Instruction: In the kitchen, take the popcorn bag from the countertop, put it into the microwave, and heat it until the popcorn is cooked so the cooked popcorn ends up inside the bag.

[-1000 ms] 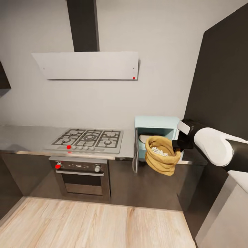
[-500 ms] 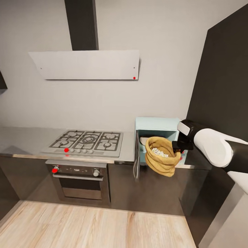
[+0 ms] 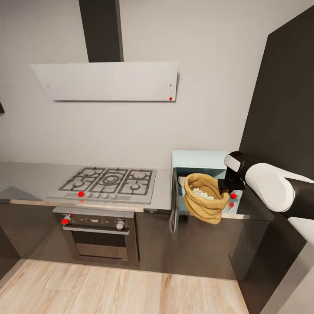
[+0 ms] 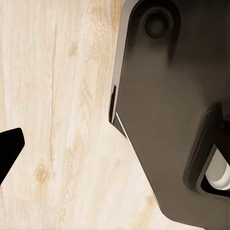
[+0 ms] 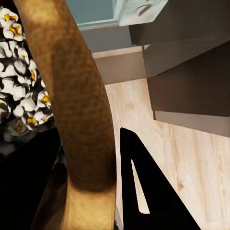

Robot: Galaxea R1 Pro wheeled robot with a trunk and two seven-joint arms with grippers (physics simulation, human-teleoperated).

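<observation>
Before the open microwave (image 3: 198, 158), the right pincer (image 3: 226, 186) grips the popcorn bag (image 3: 205, 197) by its rim; next, carry it inside.

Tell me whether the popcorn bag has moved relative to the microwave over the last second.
Yes, slightly. The popcorn bag still hangs before the microwave opening; the whole picture shifted, so the camera moved, and the held bag with it.

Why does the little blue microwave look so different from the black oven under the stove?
The microwave is pale mint-blue and sits on the countertop; the oven is black and built in below the hob. The microwave's door hangs open, swung to its side; the oven's door is shut. The microwave looks smaller than the oven. The right claw holds the popcorn bag before the microwave, not the oven. Both are boxy with red dots.
</observation>
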